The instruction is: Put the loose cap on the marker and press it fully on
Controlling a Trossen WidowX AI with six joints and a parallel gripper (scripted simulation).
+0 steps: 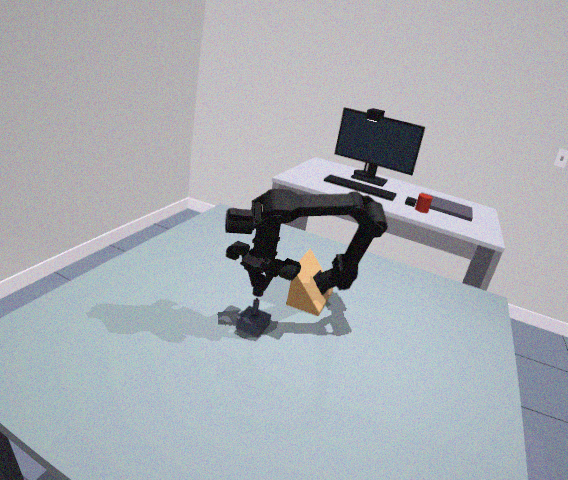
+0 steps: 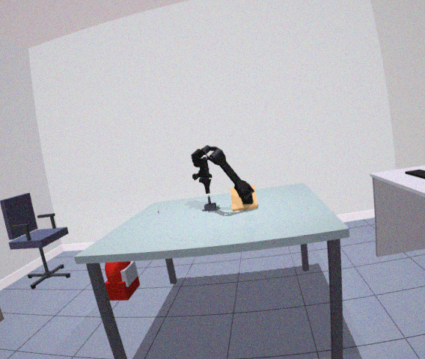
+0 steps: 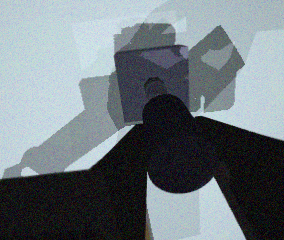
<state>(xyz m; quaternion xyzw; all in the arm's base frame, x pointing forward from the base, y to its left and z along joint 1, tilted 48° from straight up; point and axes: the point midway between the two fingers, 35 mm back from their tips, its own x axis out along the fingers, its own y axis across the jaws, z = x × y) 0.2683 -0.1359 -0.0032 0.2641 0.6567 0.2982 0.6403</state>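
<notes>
Gripper (image 1: 257, 292) grips the cap (image 3: 174, 150) just above the marker (image 1: 256, 306).

From my wrist view, cap (image 3: 174, 150) hiding most of the marker (image 3: 155, 88), finger (image 3: 57, 205) cut off at lower edge

the surface (image 1: 119, 403) is a pale blue-green rectangular top on dark legs. a dark holder block (image 1: 251, 322) sits directly on it near the middle. just behind the block, a tan wedge-shaped base (image 1: 306, 286) rests on the surface, carrying the arm's foot.
</notes>
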